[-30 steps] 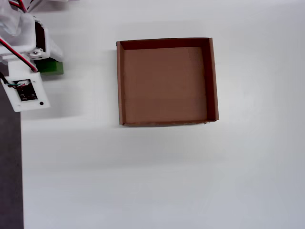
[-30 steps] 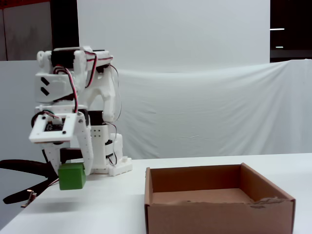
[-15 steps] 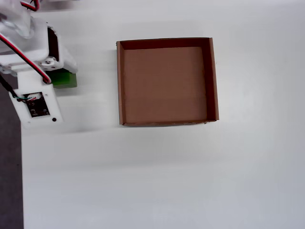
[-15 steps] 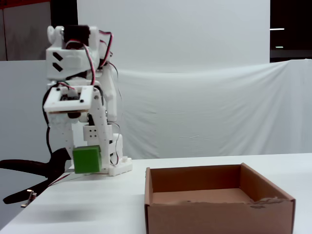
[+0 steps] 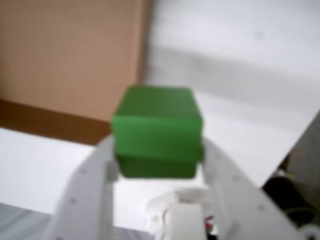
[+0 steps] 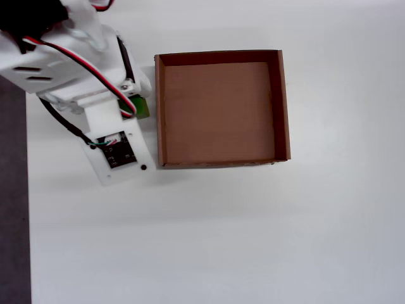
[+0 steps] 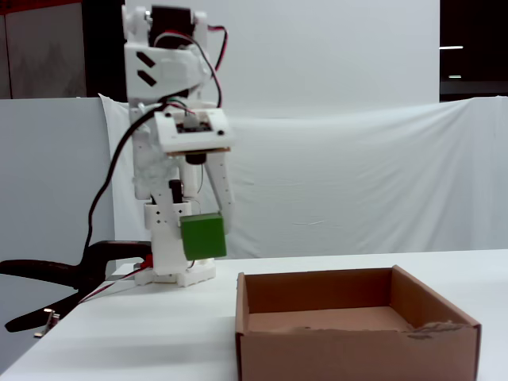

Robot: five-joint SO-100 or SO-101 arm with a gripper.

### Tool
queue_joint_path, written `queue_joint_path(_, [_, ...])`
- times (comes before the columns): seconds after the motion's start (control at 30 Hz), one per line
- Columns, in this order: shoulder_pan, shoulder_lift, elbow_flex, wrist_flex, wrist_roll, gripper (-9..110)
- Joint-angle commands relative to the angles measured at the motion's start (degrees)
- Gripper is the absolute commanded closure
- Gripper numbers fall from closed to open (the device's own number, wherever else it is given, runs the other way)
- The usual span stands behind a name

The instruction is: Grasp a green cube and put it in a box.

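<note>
Green cube [image 5: 157, 131] clamped between claw [image 5: 159, 162] fingers, airborne beside box [image 7: 355, 328]

A white table [image 7: 119, 349] is filling the lower part of the fixed view, and a white cloth backdrop [image 7: 349, 182] is hanging behind it, sagging slightly along its top edge. Above the cloth a pale wall [image 7: 317, 55] is showing, with dark gaps at the upper corners. A black clamp [image 7: 55, 274] is gripping the table's left edge. Light is falling evenly.

No legible text, labels or nos. anywhere, incl. arm's small circuit board [image 6: 116, 150].
</note>
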Motion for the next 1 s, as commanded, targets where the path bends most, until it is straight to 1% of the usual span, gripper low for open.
queue_joint_path(0.0, [-2.72, -1.14, -7.12, 1.67, 2.72, 88])
queue_joint_path(0.43, [-14.68, -9.93, -14.24, 0.62, 14.59, 88])
queue_joint_path(0.67, [-19.16, -13.89, -12.66, -5.71, 21.01, 87])
queue_joint_path(0.87, [-20.57, -16.87, -10.81, -10.55, 22.15, 87])
queue_joint_path(0.97, [-21.09, -17.14, -7.12, -14.59, 22.24, 87])
